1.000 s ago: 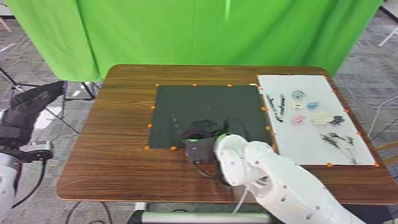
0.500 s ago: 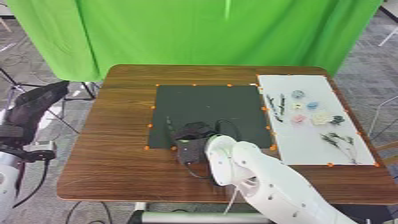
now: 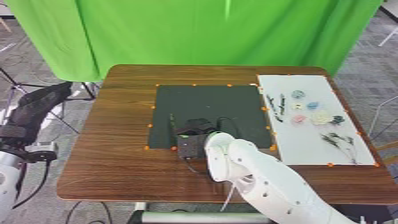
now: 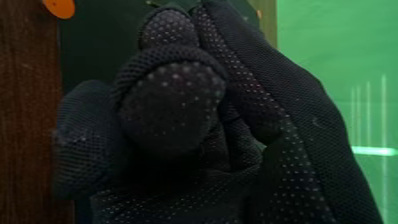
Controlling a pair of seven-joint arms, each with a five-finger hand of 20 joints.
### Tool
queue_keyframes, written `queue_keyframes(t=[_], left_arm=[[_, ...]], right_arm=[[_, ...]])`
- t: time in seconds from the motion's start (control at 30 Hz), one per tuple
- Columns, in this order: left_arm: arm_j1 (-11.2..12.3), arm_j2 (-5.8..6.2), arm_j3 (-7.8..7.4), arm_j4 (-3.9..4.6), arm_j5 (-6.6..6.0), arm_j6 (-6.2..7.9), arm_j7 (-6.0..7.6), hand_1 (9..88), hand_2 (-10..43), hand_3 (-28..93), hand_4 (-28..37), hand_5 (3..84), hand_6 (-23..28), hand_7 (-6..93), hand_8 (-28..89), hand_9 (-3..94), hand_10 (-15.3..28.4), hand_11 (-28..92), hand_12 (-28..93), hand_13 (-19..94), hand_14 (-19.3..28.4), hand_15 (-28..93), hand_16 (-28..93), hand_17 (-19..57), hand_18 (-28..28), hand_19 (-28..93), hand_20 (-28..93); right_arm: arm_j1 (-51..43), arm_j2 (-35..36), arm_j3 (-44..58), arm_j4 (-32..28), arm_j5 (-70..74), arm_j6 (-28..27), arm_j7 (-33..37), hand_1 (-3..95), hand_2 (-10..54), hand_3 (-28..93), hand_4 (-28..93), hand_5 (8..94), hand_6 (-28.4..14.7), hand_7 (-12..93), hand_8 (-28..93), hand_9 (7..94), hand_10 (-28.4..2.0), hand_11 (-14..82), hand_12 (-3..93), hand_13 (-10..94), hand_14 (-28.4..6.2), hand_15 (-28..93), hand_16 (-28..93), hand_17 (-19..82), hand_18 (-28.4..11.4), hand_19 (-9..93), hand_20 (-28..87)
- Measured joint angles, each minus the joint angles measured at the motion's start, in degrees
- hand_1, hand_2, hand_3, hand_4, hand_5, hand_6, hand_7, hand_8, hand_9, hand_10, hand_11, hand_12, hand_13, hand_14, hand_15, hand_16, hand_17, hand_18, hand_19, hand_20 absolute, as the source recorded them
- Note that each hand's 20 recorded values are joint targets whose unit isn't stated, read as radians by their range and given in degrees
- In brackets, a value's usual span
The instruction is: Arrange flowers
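Observation:
In the head view my right hand [image 3: 197, 126] is over the lower part of the dark mat [image 3: 213, 99], with a thin green stem [image 3: 172, 120] standing up at its left side. Curled fingers and thumb of the right hand [image 4: 173, 100] meet at the tips in the right wrist view, a bit of green beyond them; the grip itself is mostly hidden. My left hand [image 3: 43, 106] is off the table's left side, its fingers straight. On the white sheet [image 3: 302, 150] lie a pink flower [image 3: 298, 118], a cream flower [image 3: 321, 118], a dark blue flower [image 3: 338, 120] and green sprigs [image 3: 338, 140].
Dark leafy stems [image 3: 282, 106] lie along the white sheet's left part, near a small blue flower [image 3: 313, 105] and a grey-blue flower [image 3: 298, 94]. Orange markers edge the mat and the sheet. A green curtain [image 3: 213, 35] hangs behind the wooden table [image 3: 115, 170].
My right hand has shifted slightly left and its arm has swung a little. The green stem beside it shows more clearly. The left hand has barely moved.

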Motion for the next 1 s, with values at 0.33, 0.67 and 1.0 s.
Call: queue_keyframes(t=[0.33,0.67,1.0], left_arm=[[-0.3,0.00,0.00,-0.02,0.00,-0.86,-0.47,19.9,-2.2,64,-23.7,36.9,2.8,7.1,-6,33.9,11.9,11,14,25,14.1,5,3,0.1,9.5,0,12],[-0.3,0.00,0.00,-0.03,-0.04,-1.34,-0.84,20.6,-2.2,63,-22.8,36.7,2.9,7.0,-6,33.8,11.8,11,14,25,14.4,5,3,0.0,9.6,1,12],[-0.4,-0.01,-0.01,-0.03,-0.09,-1.74,-0.96,20.9,-2.4,63,-22.4,36.6,2.9,7.0,-6,33.8,11.9,11,14,25,14.5,5,3,-0.1,9.7,1,12]], right_arm=[[0.0,0.0,0.0,0.0,0.0,-0.1,0.2,66.0,-9.5,54,-5,59.0,-4.3,63,10,87.4,-11.6,20.3,51.4,94,-1.1,48,21,78,-3.3,70,47],[0.0,0.0,0.4,0.1,0.3,-0.9,0.5,63.8,-9.5,56,-5,58.5,-4.2,63,11,87.0,-11.2,20.7,50.2,94,-1.2,47,22,78,-3.5,70,47],[0.0,0.1,1.0,0.1,1.0,-2.4,0.8,61.2,-9.5,55,-4,58.3,-4.4,63,11,86.6,-11.5,21.0,49.5,94,-1.6,46,23,77,-3.8,69,48]])
